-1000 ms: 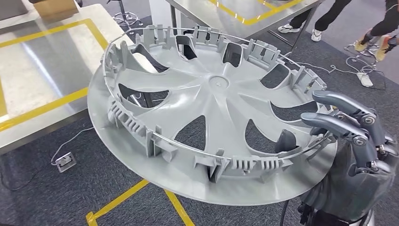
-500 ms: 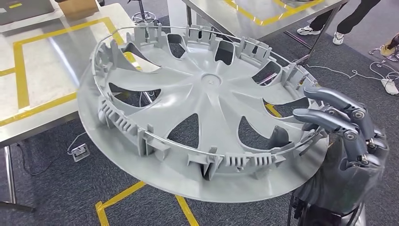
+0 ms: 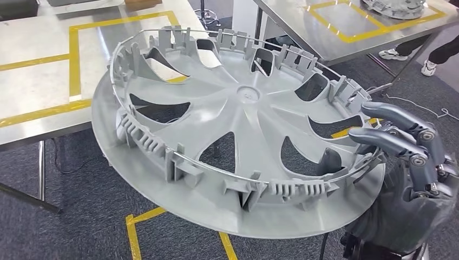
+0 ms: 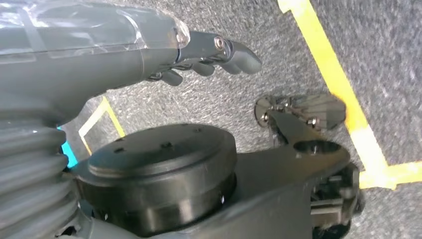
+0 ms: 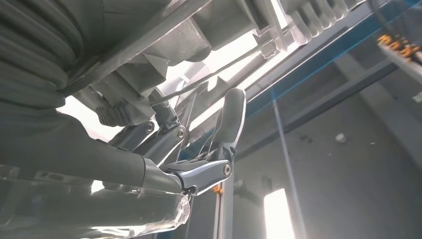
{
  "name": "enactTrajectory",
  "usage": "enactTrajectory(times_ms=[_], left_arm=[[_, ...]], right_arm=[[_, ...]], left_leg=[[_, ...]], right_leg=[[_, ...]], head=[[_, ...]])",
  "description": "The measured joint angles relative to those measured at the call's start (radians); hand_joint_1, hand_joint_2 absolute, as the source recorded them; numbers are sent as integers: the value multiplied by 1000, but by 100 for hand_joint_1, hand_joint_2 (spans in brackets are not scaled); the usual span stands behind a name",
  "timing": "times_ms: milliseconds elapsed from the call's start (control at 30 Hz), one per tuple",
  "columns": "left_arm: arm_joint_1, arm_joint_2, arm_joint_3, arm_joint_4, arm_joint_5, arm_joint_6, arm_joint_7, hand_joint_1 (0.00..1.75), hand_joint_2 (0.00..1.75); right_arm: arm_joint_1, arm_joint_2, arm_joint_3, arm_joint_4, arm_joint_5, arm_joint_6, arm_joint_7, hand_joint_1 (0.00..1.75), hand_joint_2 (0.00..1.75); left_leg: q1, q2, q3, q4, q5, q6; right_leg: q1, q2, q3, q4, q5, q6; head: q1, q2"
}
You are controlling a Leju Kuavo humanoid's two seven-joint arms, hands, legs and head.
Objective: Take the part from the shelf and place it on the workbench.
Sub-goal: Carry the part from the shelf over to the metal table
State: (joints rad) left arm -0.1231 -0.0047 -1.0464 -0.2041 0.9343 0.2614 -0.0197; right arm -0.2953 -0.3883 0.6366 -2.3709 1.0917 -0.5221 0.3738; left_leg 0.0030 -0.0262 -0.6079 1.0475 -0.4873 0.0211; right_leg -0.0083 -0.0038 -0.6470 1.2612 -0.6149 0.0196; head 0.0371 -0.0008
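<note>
grey carpet with yellow tape lines is lying under a steel workbench [image 3: 48,92]. the grey plastic wheel cover [image 3: 238,124] is hanging in the air, inner side up, partly over the workbench's near edge. the right hand [image 3: 403,162] is gripping its rim, fingers curled over. the left hand [image 4: 199,59] is hanging loosely curled, holding nothing. a one-sided grip is risking tilt or slip.
</note>
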Motion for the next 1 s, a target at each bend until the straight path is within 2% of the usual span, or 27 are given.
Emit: enactTrajectory(times_ms=[67, 100, 167, 200, 233, 300, 333, 367, 433, 467, 500, 567, 600, 667, 733, 800, 867, 933, 967, 1000], left_arm=[[0, -3, 0, 0, 1, 0, -1, 0, 175], [-1, -6, 0, 0, 1, 1, 0, 0, 175], [-2, -13, 0, -1, 1, 2, 3, 0, 175], [-2, -16, 0, -1, 0, 2, 4, 0, 175], [-1, -18, 0, -1, 0, 4, 5, 0, 175], [-1, -20, 0, -1, 1, 8, 6, 0, 175], [-1, -19, 0, -1, 1, 10, 6, 0, 175], [-1, -19, 0, -1, 2, 11, 5, 0, 175], [-1, -18, 0, -1, 2, 12, 5, 0, 175], [-1, -18, 0, -1, 3, 12, 5, 0, 175], [-1, -17, 0, -1, 3, 12, 6, 0, 175], [-1, -17, 0, -1, 3, 12, 7, 0, 175], [-1, -17, 0, -1, 3, 11, 7, 0, 175], [-3, -17, 0, -1, 3, 11, 7, 0, 175], [-3, -17, 0, -1, 3, 10, 6, 0, 175], [-1, -16, 0, -1, 5, 10, 1, 0, 175], [-2, -16, 0, -1, 7, 9, -5, 0, 175], [-2, -16, 0, -1, 9, 6, -11, 0, 175], [-1, -16, 0, -1, 10, 5, -12, 0, 175], [-1, -16, 0, -1, 11, 3, -13, 0, 175]], right_arm=[[-14, -1, 3, -2, -13, 3, 5, 175, 175], [-19, -1, 5, -4, -17, 5, 8, 175, 175], [-27, -3, 7, -7, -25, 6, 14, 175, 175], [-30, -4, 8, -9, -29, 6, 16, 175, 175], [-34, -5, 8, -9, -34, 6, 18, 175, 175], [-40, -6, 10, -9, -42, 8, 18, 175, 175], [-43, -6, 11, -9, -44, 9, 18, 175, 175], [-46, -6, 12, -9, -46, 10, 18, 175, 175], [-50, -6, 14, -8, -48, 11, 18, 175, 175], [-51, -7, 15, -8, -49, 12, 18, 175, 175], [-51, -7, 15, -7, -51, 12, 18, 175, 175], [-53, -7, 16, -6, -53, 14, 18, 175, 175], [-56, -7, 16, -6, -54, 14, 18, 175, 175], [-66, -6, 16, -6, -55, 16, 18, 175, 175], [-77, -6, 17, -5, -58, 20, 18, 175, 175], [-88, -6, 18, -2, -62, 24, 18, 175, 175], [-100, -5, 18, 2, -74, 29, 20, 175, 175], [-115, -5, 21, 8, -99, 34, 29, 175, 175], [-122, -5, 22, 11, -112, 36, 35, 175, 175], [-126, -5, 24, 14, -122, 37, 39, 175, 175]], left_leg=[[-2, -19, 1, 0, 2, 0], [-1, -28, 0, 0, 3, -2], [4, -45, -9, -1, 10, -12], [5, -54, -13, -3, 15, -19], [6, -50, -17, -4, 17, -25], [3, -12, -31, 18, -4, -36], [3, 13, -48, 57, -31, -40], [4, 26, -73, 111, -63, -46], [9, 28, -121, 223, -109, -54], [11, 28, -130, 246, -109, -59], [14, 30, -121, 236, -93, -63], [18, 48, -62, 133, -36, -69], [17, 61, -31, 77, -19, -68], [13, 77, -3, 20, -14, -53], [11, 67, -5, 17, -16, -32], [13, 52, -5, 15, -13, -18], [13, 39, -4, 14, -11, -9], [9, 28, -6, 14, -9, -6], [6, 22, -6, 14, -9, -5], [2, 16, -5, 14, -8, -4]], right_leg=[[3, 32, 57, -129, 72, -21], [4, 50, 80, -183, 95, -30], [8, 69, 98, -230, 102, -43], [10, 61, 99, -239, 104, -44], [9, 50, 103, -251, 108, -43], [5, 31, 112, -277, 120, -41], [3, 21, 115, -284, 124, -40], [3, 13, 115, -285, 125, -41], [3, -5, 114, -282, 124, -40], [2, -14, 114, -280, 123, -38], [1, -21, 114, -276, 120, -35], [-1, -33, 113, -264, 110, -26], [1, -37, 111, -254, 104, -19], [5, -45, 106, -240, 95, -7], [5, -56, 106, -238, 92, 0], [2, -54, 106, -222, 73, 8], [0, -31, 71, -133, 18, 14], [0, -12, 12, -3, -37, 13], [0, -8, -8, 33, -42, 9], [2, -4, -10, 31, -24, 3]], head=[[5, 0], [5, 0], [6, 0], [9, 0], [12, 0], [7, 0], [1, 0], [-5, 0], [-17, 0], [-23, 0], [-28, 0], [-36, 0], [-42, 0], [-46, 0], [-40, 0], [-33, 0], [-22, 0], [-7, 0], [-1, 0], [4, 0]])
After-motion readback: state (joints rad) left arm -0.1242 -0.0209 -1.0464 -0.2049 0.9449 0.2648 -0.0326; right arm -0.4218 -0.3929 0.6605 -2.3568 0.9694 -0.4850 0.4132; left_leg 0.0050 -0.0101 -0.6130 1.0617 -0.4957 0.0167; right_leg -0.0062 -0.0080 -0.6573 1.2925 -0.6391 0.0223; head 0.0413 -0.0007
